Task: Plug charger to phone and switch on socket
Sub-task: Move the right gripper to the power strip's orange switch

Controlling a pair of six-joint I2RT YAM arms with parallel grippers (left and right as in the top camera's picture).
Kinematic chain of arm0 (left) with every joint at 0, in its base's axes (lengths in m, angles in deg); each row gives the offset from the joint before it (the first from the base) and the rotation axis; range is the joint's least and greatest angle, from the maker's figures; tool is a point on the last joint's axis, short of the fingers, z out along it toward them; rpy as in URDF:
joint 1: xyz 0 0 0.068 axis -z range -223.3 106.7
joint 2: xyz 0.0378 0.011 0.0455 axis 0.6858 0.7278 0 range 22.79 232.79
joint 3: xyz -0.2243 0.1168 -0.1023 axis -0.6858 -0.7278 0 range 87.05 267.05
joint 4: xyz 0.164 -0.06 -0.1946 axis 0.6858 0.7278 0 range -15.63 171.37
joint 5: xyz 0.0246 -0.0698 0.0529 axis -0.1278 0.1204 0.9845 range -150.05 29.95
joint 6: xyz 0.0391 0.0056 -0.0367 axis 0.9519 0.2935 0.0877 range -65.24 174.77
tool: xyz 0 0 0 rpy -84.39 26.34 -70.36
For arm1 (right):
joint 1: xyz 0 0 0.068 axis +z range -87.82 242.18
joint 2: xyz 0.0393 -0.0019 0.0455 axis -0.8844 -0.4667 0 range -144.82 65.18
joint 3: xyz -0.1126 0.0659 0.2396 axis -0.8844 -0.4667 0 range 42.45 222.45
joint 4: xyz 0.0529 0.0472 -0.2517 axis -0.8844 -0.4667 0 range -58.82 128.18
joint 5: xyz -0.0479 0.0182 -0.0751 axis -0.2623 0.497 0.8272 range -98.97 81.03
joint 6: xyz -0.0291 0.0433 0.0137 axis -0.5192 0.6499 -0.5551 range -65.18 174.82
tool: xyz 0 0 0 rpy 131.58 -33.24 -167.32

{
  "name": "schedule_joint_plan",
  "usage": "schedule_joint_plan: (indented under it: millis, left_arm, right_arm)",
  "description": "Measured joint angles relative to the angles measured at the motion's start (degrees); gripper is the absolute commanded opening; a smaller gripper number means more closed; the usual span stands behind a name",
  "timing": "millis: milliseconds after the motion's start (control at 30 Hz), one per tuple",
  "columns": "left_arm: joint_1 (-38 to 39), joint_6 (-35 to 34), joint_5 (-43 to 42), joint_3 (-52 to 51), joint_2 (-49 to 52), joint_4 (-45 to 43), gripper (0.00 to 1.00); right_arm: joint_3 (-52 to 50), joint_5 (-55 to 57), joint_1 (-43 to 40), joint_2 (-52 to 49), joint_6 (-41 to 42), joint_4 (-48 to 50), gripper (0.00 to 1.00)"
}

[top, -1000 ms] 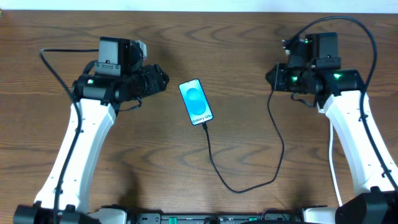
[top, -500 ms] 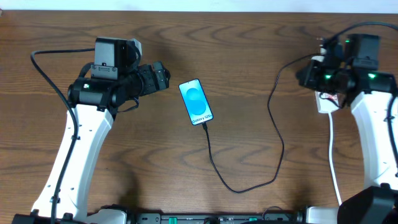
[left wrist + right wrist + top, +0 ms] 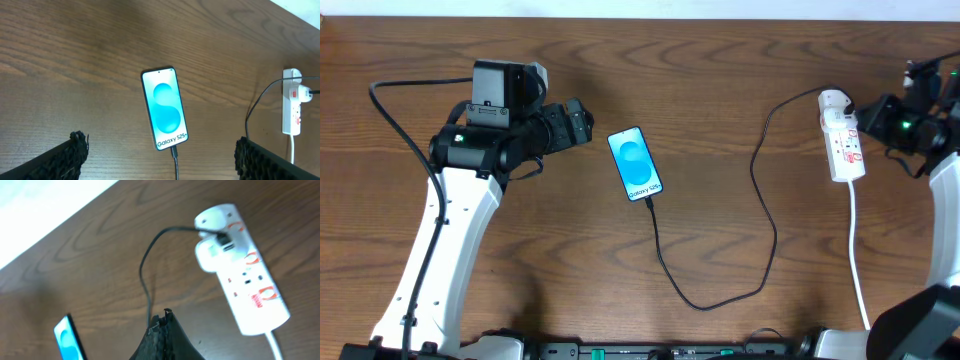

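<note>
Spread wide, the left gripper (image 3: 582, 124) hangs just left of the phone (image 3: 635, 164) without touching it. In the left wrist view its two black fingers (image 3: 70, 157) stand at the lower corners, with the lit phone between them. The right gripper (image 3: 162, 322) is pressed together on nothing, poised just right of the socket (image 3: 842, 148) and apart from it. That arm sits hard against the right border of the overhead view and is partly cut off there. The phone lies flat near the middle of the table (image 3: 720, 60), its blue screen up and bare wood on every side. The charger (image 3: 765, 230) meets the phone's near end and loops toward the front edge. It then climbs to the white adapter (image 3: 212, 255) seated in the far end of the socket. Only this cable crosses the wood between phone and socket. The socket lies lengthwise toward the table's right side, its white cord (image 3: 858, 250) trailing to the front edge. The left arm reaches up from the front edge, its wrist bent right toward the phone. A second ago the right arm hung over the socket and hid it; it has since swung out to the right, leaving the strip uncovered. The left arm has eased slightly left and its jaws have parted, while the phone and cable lie as before.
</note>
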Motion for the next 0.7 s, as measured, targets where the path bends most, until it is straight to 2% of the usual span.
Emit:
schedule_joint_plan:
  millis: [300,700]
  left_arm:
    - [0.00,0.00,0.00,0.00,0.00,-0.02,0.95]
    - [0.00,0.02,0.00,0.00,0.00,-0.02,0.95]
  right_arm:
    - [0.02,-4.94,-2.84,-9.09,1.25,4.68,0.01]
    - [0.04,-5.70,-8.41,-16.17,0.46,9.73,0.01]
